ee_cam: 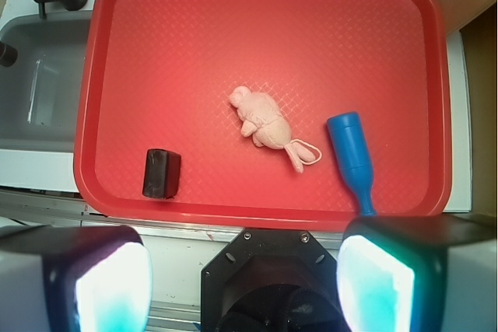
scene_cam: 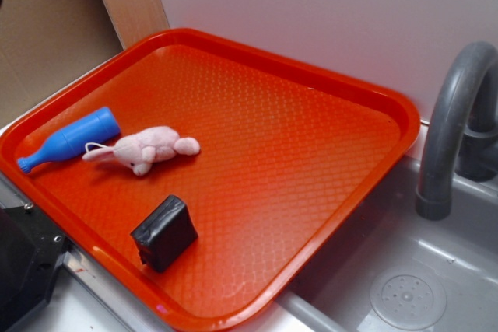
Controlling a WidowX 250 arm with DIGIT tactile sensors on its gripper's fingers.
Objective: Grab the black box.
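Observation:
The black box (scene_cam: 164,232) is a small glossy block lying on the orange tray (scene_cam: 296,138) near its front edge. In the wrist view the box (ee_cam: 162,173) sits at the tray's (ee_cam: 257,44) lower left corner. My gripper (ee_cam: 245,281) is high above and behind the tray's near edge, over the robot's base. Its jaws stand wide apart with nothing between them. The two fingers (ee_cam: 109,285) show at the bottom corners of the wrist view. The gripper does not show in the exterior view.
A pink plush toy (scene_cam: 148,148) (ee_cam: 263,120) and a blue toy bottle (scene_cam: 70,139) (ee_cam: 352,153) lie on the tray. A grey sink (scene_cam: 405,285) with a faucet (scene_cam: 451,130) adjoins the tray. The black robot base (scene_cam: 23,262) (ee_cam: 272,277) stands at the tray's front edge.

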